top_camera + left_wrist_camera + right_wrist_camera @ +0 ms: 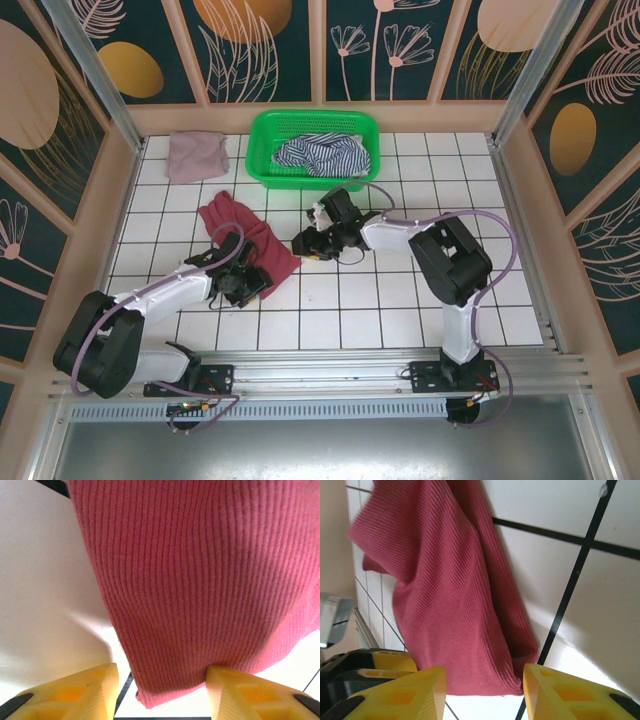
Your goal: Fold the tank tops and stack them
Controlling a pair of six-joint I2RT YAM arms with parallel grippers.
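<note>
The red top (243,238) is lying crumpled on the white tiled table (400,300), left of centre and nearer than the basket (262,128). Both grippers are working at its near end.

The left gripper (245,282) is reaching in from the near left and sitting at the top's near edge. In the left wrist view its 2 yellow fingers (75,692) are standing wide apart, with the ribbed red top (200,580) spreading away from them. The hem is dipping into the gap of the left gripper (162,692), and the finger on the right of that view is touching the cloth.

The right gripper (300,244) is coming in from the right and hovering at the top's right corner. In the right wrist view its fingers (570,695) are also spread wide, and a folded corner of the red top (445,590) is lying between them on the tile. Neither pad of the right gripper (485,692) is pinching it.

The striped top (320,155) is lying bunched inside the green basket at the far side of the table. The pink top (195,155) is resting folded at the far left, close to the basket and the red top.

The walls (280,50) around the table are showing painted leaves and flowers.
</note>
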